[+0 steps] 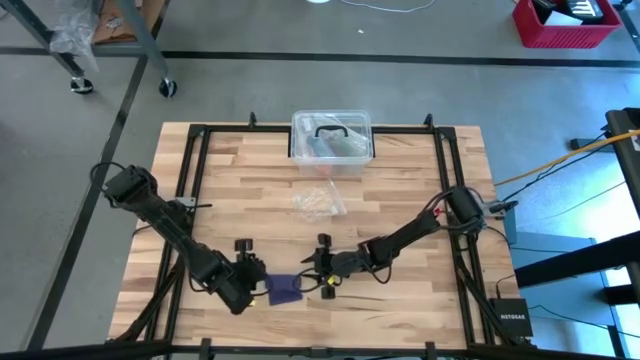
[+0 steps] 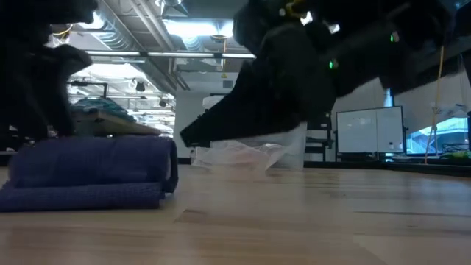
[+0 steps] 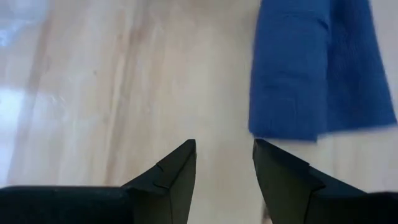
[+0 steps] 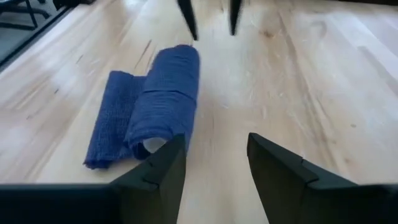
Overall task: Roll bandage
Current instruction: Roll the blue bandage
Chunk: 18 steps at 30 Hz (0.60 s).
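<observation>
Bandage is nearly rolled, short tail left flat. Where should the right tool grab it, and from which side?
Judging by its pose, grip the rolled part of the bandage across its width, coming from the open end facing the right tool. The loose tail lies flat beside the roll, offering little to pinch.

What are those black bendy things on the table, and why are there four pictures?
They are two robot arms. Each ends in a gripper, a hand with two fingers. Four cameras are looking at the same moment. One looks straight down and shows the left gripper and the right gripper low over a wooden table, with a blue bandage between them. One sits at table height. One rides on each wrist, so you see that arm's own dark fingers up close. The bandage is mostly rolled up, with a short flat tail lying beside the roll. Neither gripper holds it; both are open. Farther back lie a crinkly wrapper and a clear box.
</observation>
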Motion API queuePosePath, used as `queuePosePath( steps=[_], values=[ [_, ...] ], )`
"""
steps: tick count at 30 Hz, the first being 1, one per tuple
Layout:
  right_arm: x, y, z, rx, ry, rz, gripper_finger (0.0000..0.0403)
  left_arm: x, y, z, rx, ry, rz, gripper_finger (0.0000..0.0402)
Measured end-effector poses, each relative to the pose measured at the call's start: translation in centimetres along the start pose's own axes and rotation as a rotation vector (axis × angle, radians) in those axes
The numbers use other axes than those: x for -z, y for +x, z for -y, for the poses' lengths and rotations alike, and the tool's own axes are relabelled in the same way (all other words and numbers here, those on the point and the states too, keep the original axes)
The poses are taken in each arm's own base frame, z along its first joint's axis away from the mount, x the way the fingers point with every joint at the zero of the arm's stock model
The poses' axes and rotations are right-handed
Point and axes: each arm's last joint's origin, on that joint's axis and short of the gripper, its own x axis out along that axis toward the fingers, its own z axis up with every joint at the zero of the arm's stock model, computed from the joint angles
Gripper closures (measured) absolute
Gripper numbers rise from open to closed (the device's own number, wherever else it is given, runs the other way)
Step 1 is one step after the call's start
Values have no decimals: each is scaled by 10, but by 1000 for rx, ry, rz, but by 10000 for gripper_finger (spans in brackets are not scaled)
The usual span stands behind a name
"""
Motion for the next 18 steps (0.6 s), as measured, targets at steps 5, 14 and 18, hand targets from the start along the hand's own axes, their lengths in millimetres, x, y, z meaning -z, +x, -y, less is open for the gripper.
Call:
queuePosePath(
  steps=[5,14,18],
  values=[
    [-11,-5,0,-27,32,41,228,14,8,1,11,-29,2,249],
    [6,7,-3,-48,44,51,228,18,26,-3,63,-18,101,249],
    [8,8,-2,-24,40,37,228,14,27,-2,85,11,128,249]
  ],
)
